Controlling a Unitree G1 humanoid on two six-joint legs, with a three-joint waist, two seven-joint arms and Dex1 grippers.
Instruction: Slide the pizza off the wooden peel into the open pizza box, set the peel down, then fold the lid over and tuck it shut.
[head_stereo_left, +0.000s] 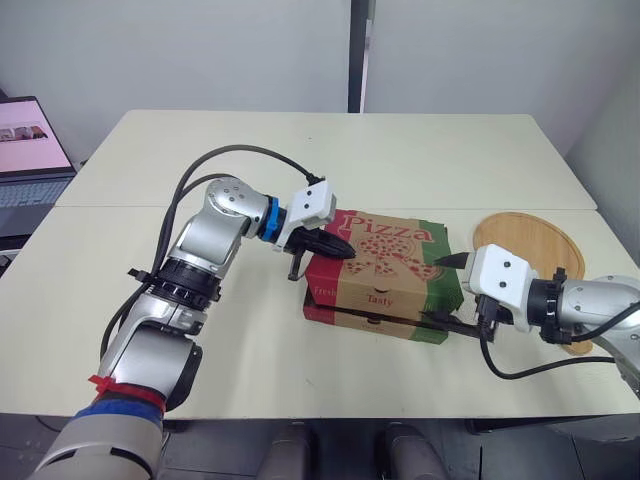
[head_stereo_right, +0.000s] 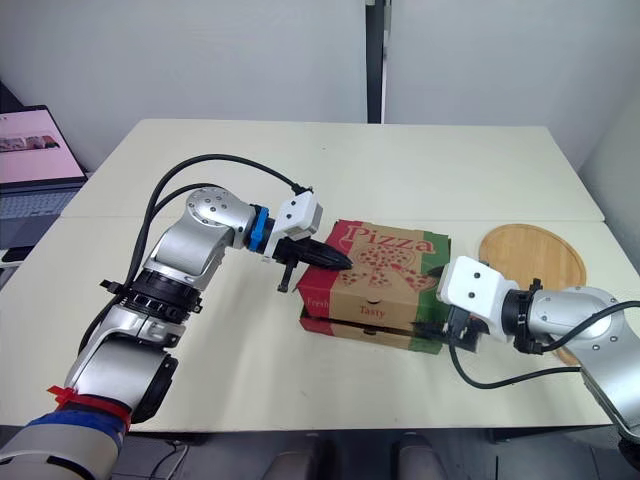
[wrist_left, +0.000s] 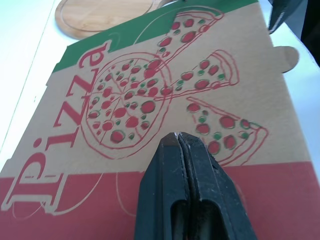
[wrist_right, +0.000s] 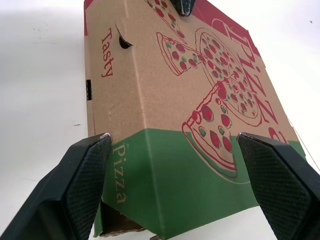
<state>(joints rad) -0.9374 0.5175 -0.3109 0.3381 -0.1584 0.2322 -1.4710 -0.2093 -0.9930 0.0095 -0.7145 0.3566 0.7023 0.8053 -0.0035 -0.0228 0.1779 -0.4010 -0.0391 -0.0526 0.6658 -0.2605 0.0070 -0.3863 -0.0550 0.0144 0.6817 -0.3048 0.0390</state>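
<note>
Saw the pizza box on the pale table, right of centre. Noted its lid folded over the base yet standing proud of it, a dark gap running along the front and the right end. Found the left gripper reaching in from the left, pressed shut on nothing, tips at the red left end of the lid. Found the right gripper at the box's right end, spread wide, one finger up beside the lid's green corner and the other low by the base. Noted the wooden peel lying flat on the table behind the right arm, near the box but apart from it. Noted an open laptop beyond the table's left edge.

From the left wrist, looked along two black fingers closed against each other with no gap, tips over the brown printed lid just past the red band. Caught the peel beyond the lid's green far end.

From the right wrist, looked along widely parted fingers straddling the green corner and gripping nothing. Placed one just beside the front flap lettered "Pizza", the other in front of the lid's green end. Made out that flap hanging outside the base, untucked. Spotted the left gripper's shut tip at the lid's far red end.
</note>
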